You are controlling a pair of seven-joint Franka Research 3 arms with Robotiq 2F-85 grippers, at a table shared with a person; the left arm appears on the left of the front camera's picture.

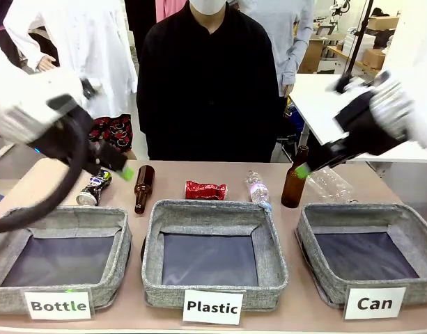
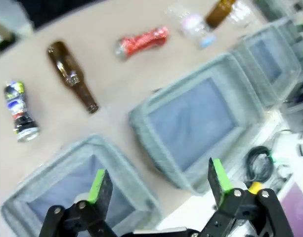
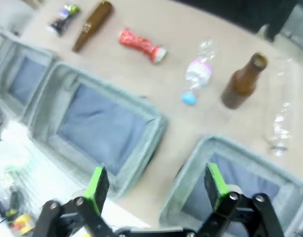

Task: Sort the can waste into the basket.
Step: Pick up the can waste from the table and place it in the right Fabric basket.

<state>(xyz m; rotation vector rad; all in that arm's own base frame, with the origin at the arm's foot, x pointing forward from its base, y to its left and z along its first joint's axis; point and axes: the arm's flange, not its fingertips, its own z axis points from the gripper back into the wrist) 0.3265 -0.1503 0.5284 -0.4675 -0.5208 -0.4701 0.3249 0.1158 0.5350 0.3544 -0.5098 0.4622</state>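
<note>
left pincer [image 2: 157, 180]: jaws wide, nothing between the green pads [image 2: 97, 185]. in the front view it hangs above the left end of the counter [image 1: 39, 177], its tip near the dark can [image 1: 95, 188] and not touching it.

right pincer [image 3: 156, 183]: jaws wide, nothing held. in the front view its tip stands just beside the neck of the upright brown bottle [image 1: 294, 179]; contact cannot be told.

can positions:
- the dark can lies on its side on the counter, behind the basket labelled "bottle" [image 1: 67, 217], just beside a brown bottle lying flat [image 1: 143, 188].
- the red can [image 1: 205, 189], crushed, lies on its side behind the basket labelled "plastic" [image 1: 206, 209], between the flat brown bottle and a small clear bottle [image 1: 258, 189].

target: the basket labelled "can" [image 1: 359, 211] sits at the right end of the row of three, its dark lining showing. both cans lie outside it and well apart from it. a crumpled clear bottle [image 1: 329, 184] lies behind it.

a person in black [image 1: 210, 83] stands at the far side of the counter.
</note>
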